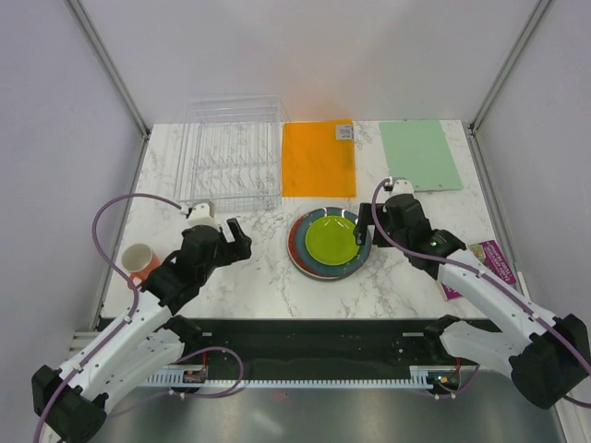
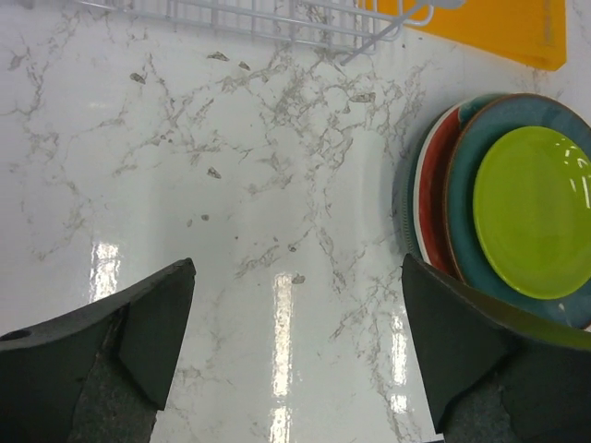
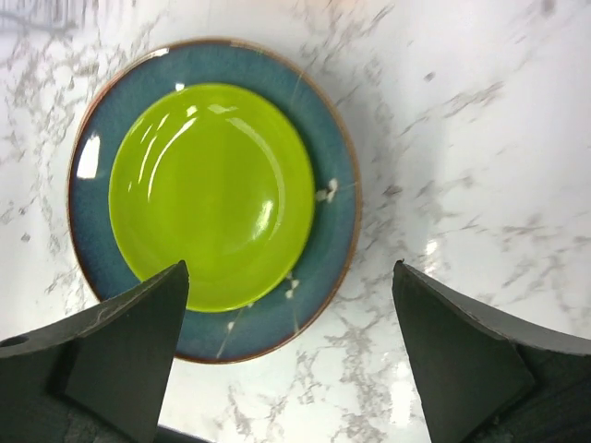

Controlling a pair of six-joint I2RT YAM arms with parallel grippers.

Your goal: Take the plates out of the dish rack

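The plates lie stacked on the marble table at centre: the lime-green plate (image 1: 331, 239) on top of the dark teal-blue plate (image 1: 355, 265), with the red plate's rim (image 1: 294, 242) showing at the left. The grey-green plate is mostly hidden under them. The stack also shows in the right wrist view (image 3: 211, 194) and the left wrist view (image 2: 531, 210). The clear dish rack (image 1: 228, 155) stands at the back left and holds no plates. My left gripper (image 1: 236, 239) is open and empty left of the stack. My right gripper (image 1: 364, 226) is open and empty over the stack's right edge.
An orange mat (image 1: 318, 159) and a green mat (image 1: 419, 154) lie at the back. An orange-and-cream cup (image 1: 138, 261) stands at the left edge. A purple packet (image 1: 488, 263) lies at the right edge.
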